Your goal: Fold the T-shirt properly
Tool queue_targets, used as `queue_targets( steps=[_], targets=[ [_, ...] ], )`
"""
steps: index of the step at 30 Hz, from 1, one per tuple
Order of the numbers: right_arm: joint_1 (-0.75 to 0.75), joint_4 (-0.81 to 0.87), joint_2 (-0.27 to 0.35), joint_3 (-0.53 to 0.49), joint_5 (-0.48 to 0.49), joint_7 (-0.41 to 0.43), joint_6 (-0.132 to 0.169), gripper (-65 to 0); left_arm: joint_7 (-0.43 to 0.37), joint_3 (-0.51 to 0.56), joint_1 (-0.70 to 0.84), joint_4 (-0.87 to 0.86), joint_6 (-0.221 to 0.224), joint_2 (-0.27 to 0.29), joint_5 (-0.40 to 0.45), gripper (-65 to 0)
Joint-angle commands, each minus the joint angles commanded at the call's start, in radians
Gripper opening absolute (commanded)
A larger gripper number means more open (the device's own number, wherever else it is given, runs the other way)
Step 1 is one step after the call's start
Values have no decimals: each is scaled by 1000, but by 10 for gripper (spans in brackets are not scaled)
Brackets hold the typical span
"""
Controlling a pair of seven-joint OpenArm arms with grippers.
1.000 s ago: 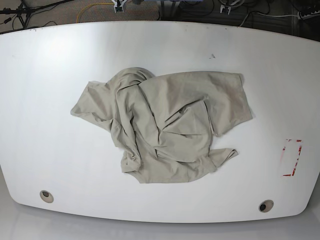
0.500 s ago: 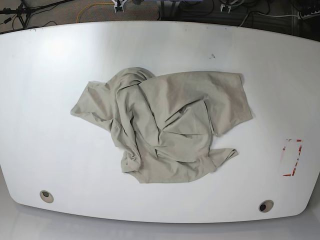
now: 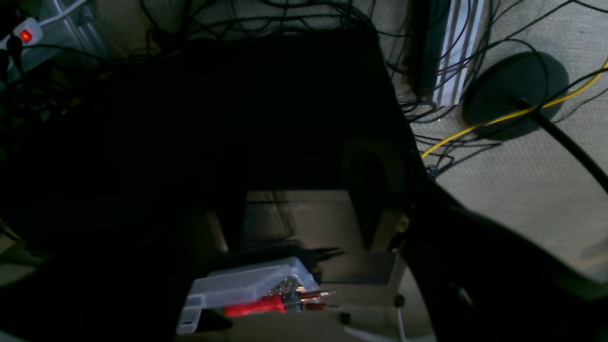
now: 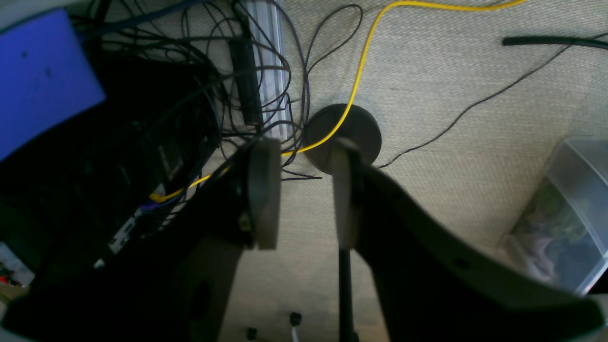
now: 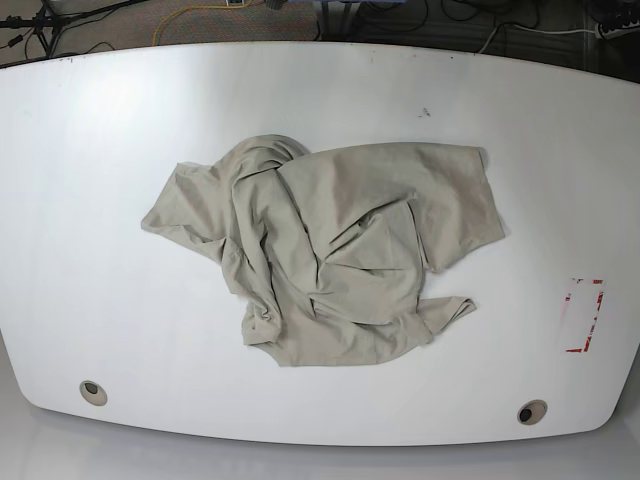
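the t-shirt (image 5: 330, 255) lies crumpled in a heap near the middle of the white table (image 5: 90, 200), bunched into deep ridges on one side and smoother on the other, with nothing touching it. neither arm shows in the base view, so the cloth is well apart from both sets of fingers. the right gripper (image 4: 304, 190) hangs over the carpet with its pads a narrow gap apart and nothing between them; a yellow cable (image 4: 361, 61) and a round black stand base (image 4: 351, 130) lie beyond the fingertips. the left gripper (image 3: 304, 199) is lost in shadow, so i cannot tell how its fingers stand; a clear plastic box (image 3: 247, 287) sits below them. folding has not begun. judging by the heap, the first step is to spread it flat: each arm should pinch one outer layer at an edge or sleeve, not a thick ridge, and draw apart gently.
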Motion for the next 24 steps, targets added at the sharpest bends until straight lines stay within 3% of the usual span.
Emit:
queue_targets(
  steps=[11,24],
  targets=[
    [42,-40,-7,3,5,-12,3,-475,6,7,-88,-129,-1,7,24,-314],
    [35,-15,-7,3,6,-12,2,-481,9,7,-92,-107,0,7,34,-314]
  ],
)
